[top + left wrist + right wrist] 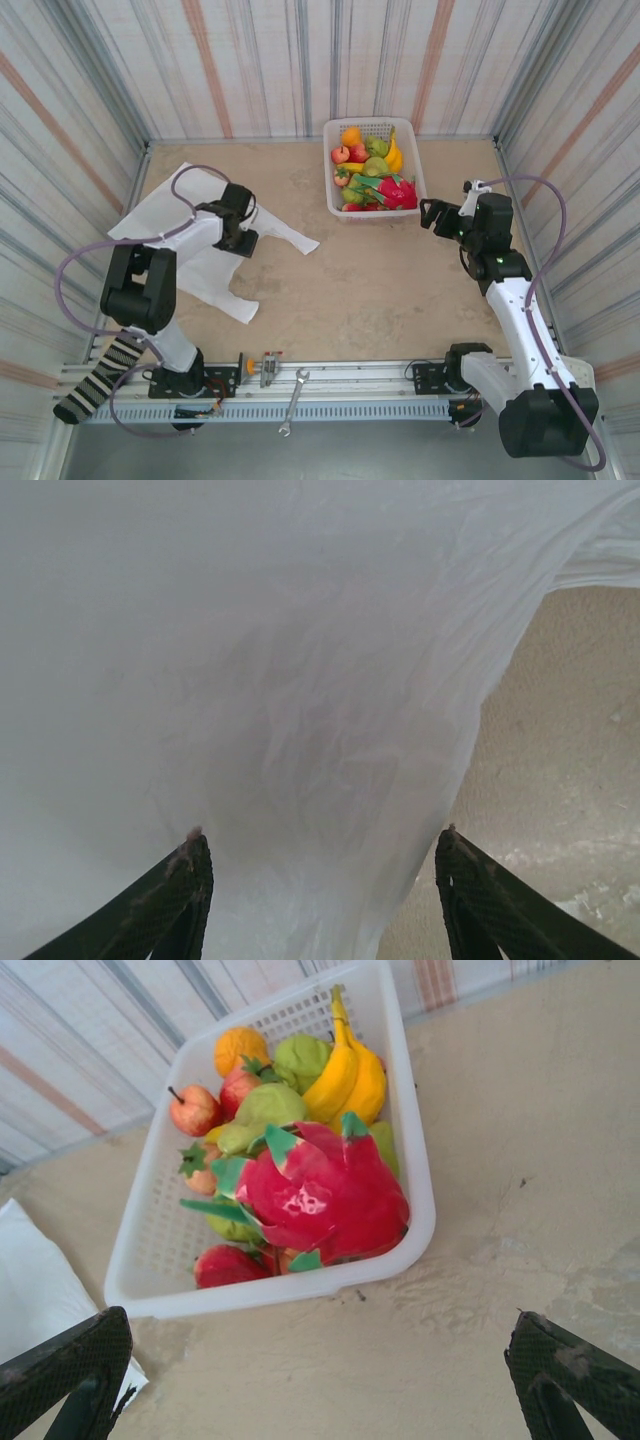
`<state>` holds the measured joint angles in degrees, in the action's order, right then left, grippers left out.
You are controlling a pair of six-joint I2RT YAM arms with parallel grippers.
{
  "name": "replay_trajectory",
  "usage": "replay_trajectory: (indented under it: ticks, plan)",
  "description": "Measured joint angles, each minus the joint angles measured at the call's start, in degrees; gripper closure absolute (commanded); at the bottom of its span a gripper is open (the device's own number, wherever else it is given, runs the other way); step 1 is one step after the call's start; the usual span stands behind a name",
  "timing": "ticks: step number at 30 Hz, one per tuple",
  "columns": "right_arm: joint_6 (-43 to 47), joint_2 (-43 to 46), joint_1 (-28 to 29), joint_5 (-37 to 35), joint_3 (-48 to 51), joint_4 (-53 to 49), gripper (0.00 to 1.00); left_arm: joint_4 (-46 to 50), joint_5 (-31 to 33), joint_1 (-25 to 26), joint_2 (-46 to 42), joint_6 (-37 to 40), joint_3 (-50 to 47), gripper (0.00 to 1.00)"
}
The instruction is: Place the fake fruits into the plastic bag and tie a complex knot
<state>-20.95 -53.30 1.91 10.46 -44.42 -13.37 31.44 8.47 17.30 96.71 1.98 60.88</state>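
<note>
The bag [165,215] is seen lying flat on the left of the table [380,290]. It is thin, white and translucent, finely creased, with one handle stretched toward the centre. The left gripper [241,238] rests over it, its jaws spread and the film lying between the fingers [190,880].

The fruits [372,165] are heaped in a white lattice basket [328,165] at the far side. A pink dragon fruit [320,1195] with green scales, yellow bananas [350,1070], an orange [240,1048], red apples [195,1110] and green pears [265,1108] can be made out, all glossy. The right gripper [432,213] is held just beside the basket, its jaws spread wide with nothing between them.
</note>
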Motion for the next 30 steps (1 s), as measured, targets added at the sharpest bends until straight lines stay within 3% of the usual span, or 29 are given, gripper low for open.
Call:
replay_trajectory:
  ticks: [11, 20, 30]
  plan:
    - [0.6, 0.2, 0.0, -0.1, 0.0, -0.1, 0.01, -0.4, 3.7, 0.1, 4.0, 0.4, 2.0, 0.56]
    - [0.8, 0.9, 0.0, -0.2, 0.0, -0.3, 0.01, -1.7, 5.5, 0.7, 4.2, 0.8, 2.0, 1.0]
    - [0.5, 0.9, 0.1, 0.5, 0.1, 0.1, 0.01, 1.5, 5.6, 0.7, -3.3, -1.0, 2.8, 1.0]
